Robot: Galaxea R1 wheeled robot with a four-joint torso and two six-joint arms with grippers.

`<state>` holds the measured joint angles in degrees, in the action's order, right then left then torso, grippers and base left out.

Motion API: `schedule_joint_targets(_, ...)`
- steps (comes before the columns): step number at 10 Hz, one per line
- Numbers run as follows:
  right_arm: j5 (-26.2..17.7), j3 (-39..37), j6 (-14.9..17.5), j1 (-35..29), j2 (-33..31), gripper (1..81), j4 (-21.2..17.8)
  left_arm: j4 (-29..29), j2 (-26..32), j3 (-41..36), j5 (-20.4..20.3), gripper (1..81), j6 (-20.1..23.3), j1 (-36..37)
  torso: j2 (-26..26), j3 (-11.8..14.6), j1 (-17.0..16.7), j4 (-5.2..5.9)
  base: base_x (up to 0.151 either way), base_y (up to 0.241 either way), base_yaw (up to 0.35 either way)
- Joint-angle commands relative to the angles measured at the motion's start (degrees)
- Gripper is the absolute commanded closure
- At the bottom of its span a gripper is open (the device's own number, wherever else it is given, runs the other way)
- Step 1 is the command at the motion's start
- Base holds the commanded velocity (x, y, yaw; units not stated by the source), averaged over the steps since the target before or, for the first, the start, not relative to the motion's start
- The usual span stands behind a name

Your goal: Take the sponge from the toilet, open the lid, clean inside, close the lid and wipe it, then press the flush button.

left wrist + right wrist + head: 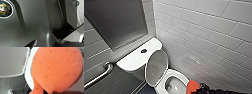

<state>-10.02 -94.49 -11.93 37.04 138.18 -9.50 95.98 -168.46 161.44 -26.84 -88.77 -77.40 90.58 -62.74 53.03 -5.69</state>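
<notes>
The right end effector (200, 88) pinches the orange sponge (192, 87) just beside the rim of the toilet (162, 87). The lid (156, 65) stands up against the tank. If the hold is weak, the sponge could drop into the water. The tiled wall (204, 37) is close by. There is open room above the bowl.

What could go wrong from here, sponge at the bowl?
1. The sponge hangs at the rim of the toilet bowl; a slipped grip could drop it in.
2. It blocks much of the right wrist camera, so aiming may suffer.
3. The raised lid could fall shut if bumped.
</notes>
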Motion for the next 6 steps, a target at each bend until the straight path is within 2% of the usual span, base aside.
schedule_joint_targets(1, -4.39, -2.70, -0.19, -10.25, 0.54, 81.1, -0.35, 0.18, 0.67, -0.07, 0.39, 1.0, -0.17, -0.34, 0.00, 0.00, 0.00, 0.00, 0.000, 0.000, 0.000)
schedule_joint_targets(4, -4.48, -4.81, -0.28, -13.69, 3.79, 81.1, -0.44, 0.79, -0.74, 0.02, 0.04, 1.0, 0.18, -3.42, -0.02, -0.02, 0.02, 0.00, 0.000, 0.000, 0.000)
schedule_joint_targets(6, -5.61, -5.96, -0.37, -15.09, 6.34, 81.1, -0.44, 0.80, -1.27, 0.02, 0.56, 1.0, 0.35, -4.48, -0.02, -4.42, 0.05, 0.00, 0.000, 0.000, 0.000)
